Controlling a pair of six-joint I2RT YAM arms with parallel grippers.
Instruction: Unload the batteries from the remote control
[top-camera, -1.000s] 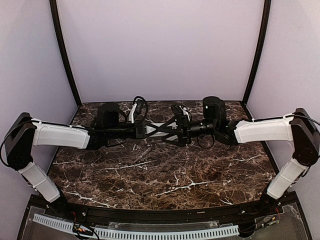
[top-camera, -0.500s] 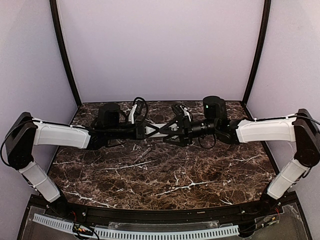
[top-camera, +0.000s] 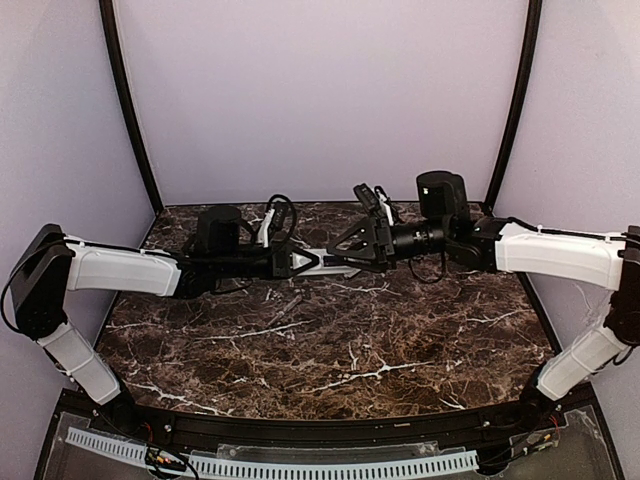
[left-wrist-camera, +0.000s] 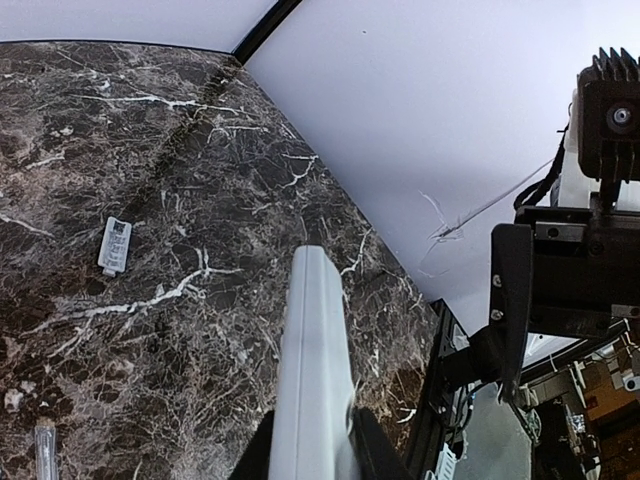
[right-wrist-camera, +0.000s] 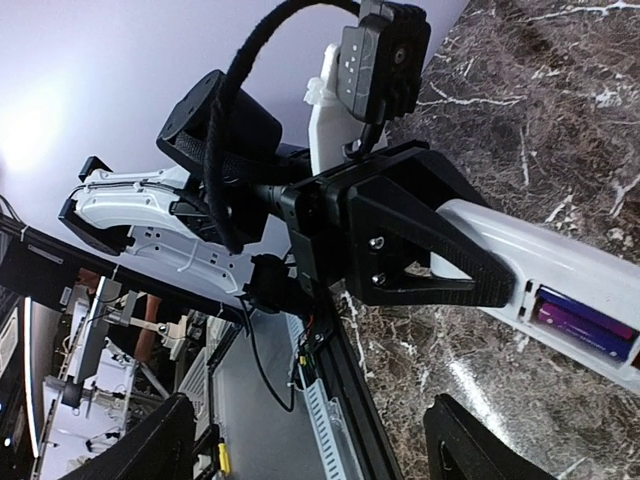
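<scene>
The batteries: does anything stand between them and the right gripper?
Nothing visible does. The batteries lie uncovered in the remote control, which the left gripper holds; the right gripper is open.

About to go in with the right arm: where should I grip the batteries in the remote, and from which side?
Take the batteries by their exposed long side, coming in from the open recess side that faces the right gripper. They lie lengthwise, sunk in the remote control, which the left gripper clamps just beside the recess, so only that face seems reachable.
</scene>
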